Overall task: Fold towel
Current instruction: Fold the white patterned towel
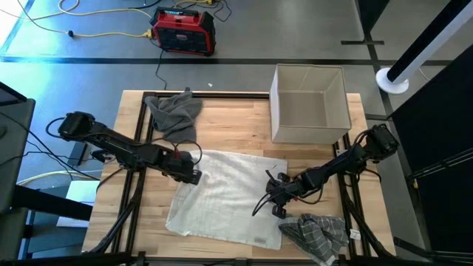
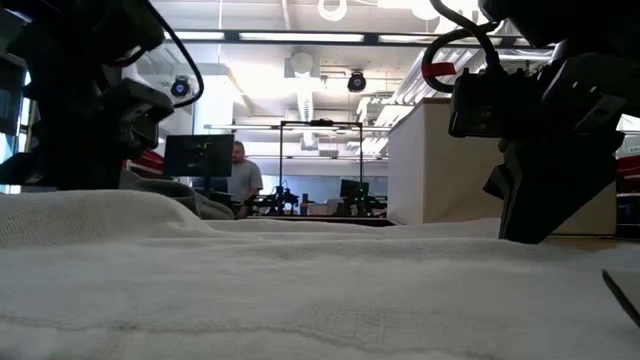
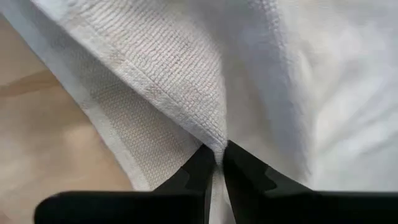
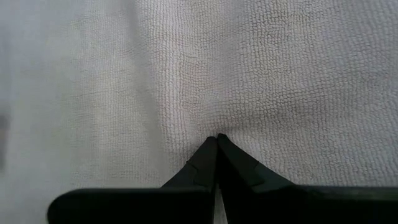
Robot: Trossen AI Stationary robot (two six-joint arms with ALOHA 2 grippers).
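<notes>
The left hand (image 1: 194, 175) and right hand (image 1: 276, 193) each pinch opposite edges of the white terry towel (image 1: 225, 193) lying flat mid-surface; thin pinches might slip when lifted.

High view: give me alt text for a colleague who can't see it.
A white towel lies spread on the wooden table, with the left claw at its left edge and the right claw at its right edge. A tan box stands behind it.
</notes>
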